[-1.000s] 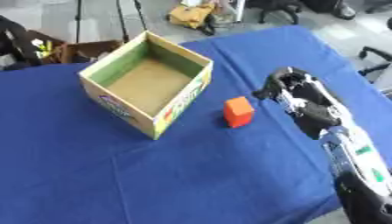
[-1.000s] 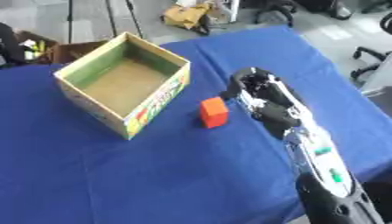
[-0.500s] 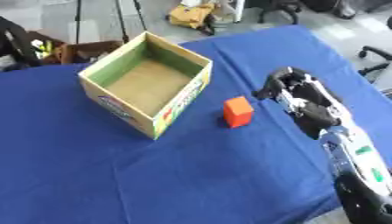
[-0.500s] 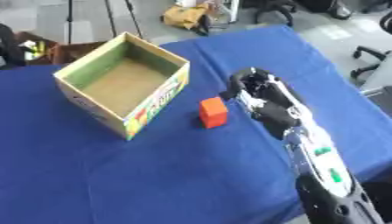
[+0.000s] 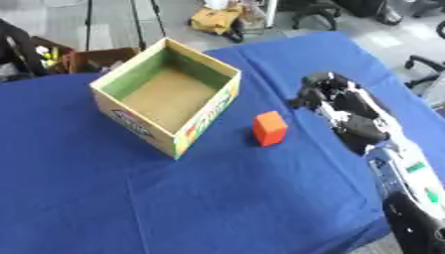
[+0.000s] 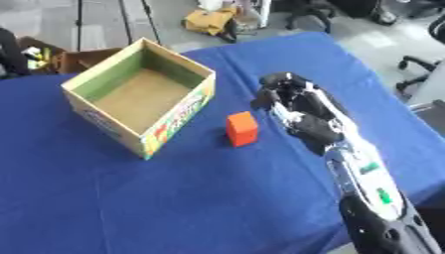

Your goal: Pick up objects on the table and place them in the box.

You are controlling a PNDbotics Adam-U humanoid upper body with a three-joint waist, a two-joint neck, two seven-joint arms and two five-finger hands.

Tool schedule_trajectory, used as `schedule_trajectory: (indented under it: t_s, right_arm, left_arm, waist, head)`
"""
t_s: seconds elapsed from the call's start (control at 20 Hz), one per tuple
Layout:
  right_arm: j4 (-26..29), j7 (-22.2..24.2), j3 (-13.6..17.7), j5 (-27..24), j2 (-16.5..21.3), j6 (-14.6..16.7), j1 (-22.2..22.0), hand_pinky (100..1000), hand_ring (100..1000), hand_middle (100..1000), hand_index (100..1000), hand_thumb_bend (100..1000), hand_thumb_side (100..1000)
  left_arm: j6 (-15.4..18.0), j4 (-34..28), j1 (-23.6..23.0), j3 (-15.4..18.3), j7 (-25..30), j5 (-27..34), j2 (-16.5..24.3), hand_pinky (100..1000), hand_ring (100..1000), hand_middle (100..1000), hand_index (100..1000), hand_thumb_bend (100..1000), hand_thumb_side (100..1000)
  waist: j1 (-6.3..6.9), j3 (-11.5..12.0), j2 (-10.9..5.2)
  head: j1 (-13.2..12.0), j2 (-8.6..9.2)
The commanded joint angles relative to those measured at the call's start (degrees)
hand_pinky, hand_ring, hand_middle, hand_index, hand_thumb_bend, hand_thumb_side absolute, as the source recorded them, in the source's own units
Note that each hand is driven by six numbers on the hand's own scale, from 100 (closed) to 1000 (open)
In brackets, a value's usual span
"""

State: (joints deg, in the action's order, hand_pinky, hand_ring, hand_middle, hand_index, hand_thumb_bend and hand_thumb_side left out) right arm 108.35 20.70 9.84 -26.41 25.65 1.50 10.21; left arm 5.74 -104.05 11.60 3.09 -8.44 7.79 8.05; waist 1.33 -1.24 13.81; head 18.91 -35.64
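An orange block (image 5: 270,128) stands on the blue tablecloth (image 5: 217,198), just right of the open cardboard box (image 5: 167,94), whose brown floor shows nothing inside. My right hand (image 5: 334,99) hovers a short way right of the block, apart from it, its fingers curled downward and holding nothing. The black and silver forearm (image 6: 365,178) runs from it to the lower right corner. My left hand shows in neither view.
Beyond the far table edge stand office chairs (image 5: 317,12), a yellow bag (image 5: 217,17) and a brown carton (image 5: 83,59) on the floor. The table's right edge (image 5: 408,89) runs close behind my right hand.
My right hand has hardly moved beside the orange block. The block and the box stay where they were.
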Motion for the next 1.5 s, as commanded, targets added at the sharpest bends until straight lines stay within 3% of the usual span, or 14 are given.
schedule_trajectory:
  t_s: [0.05, 0.4, 0.7, 1.1, 1.5]
  right_arm:
    - [-0.5, 3.7, 0.3, 3.1, 5.5, 4.7, 1.2, 838, 702, 683, 818, 374, 309]
    - [-8.2, 15.3, -1.1, 9.1, 14.4, 16.8, 4.7, 930, 856, 848, 918, 570, 352]
    - [-16.6, 22.7, -3.5, 13.6, 19.4, 25.4, 9.9, 950, 890, 885, 935, 591, 376]
    - [-23.7, 28.9, -9.0, 24.3, 19.2, 33.5, 16.1, 997, 936, 949, 973, 637, 382]
    - [-28.4, 30.6, -12.0, 30.8, 16.9, 37.9, 19.6, 1000, 929, 942, 966, 644, 377]
  left_arm:
    - [-0.1, -0.8, 0.5, -0.2, 0.0, -0.1, 1.2, 550, 776, 473, 615, 341, 829]
    - [-0.1, -0.8, 0.4, -0.3, 0.1, -0.1, 1.4, 549, 777, 473, 614, 342, 829]
    - [-0.1, -0.7, 0.3, -0.5, 0.3, -0.1, 1.4, 549, 778, 473, 614, 341, 830]
    - [-0.2, -0.6, 0.1, -0.8, 0.6, 0.0, 1.5, 549, 778, 473, 614, 341, 830]
    - [-0.2, -0.5, 0.0, -1.0, 0.7, 0.1, 1.5, 549, 779, 473, 614, 340, 830]
  waist:
    - [-0.25, 0.1, -0.98]
    - [-0.58, 0.4, -1.11]
    - [-0.61, 0.5, -1.30]
    - [-0.47, 0.7, -1.68]
    - [-0.45, 0.8, -1.94]
  head:
    - [0.4, 0.12]
    - [0.8, 0.08]
    - [1.5, -0.19]
    - [2.5, -0.49]
    - [3.1, -0.52]
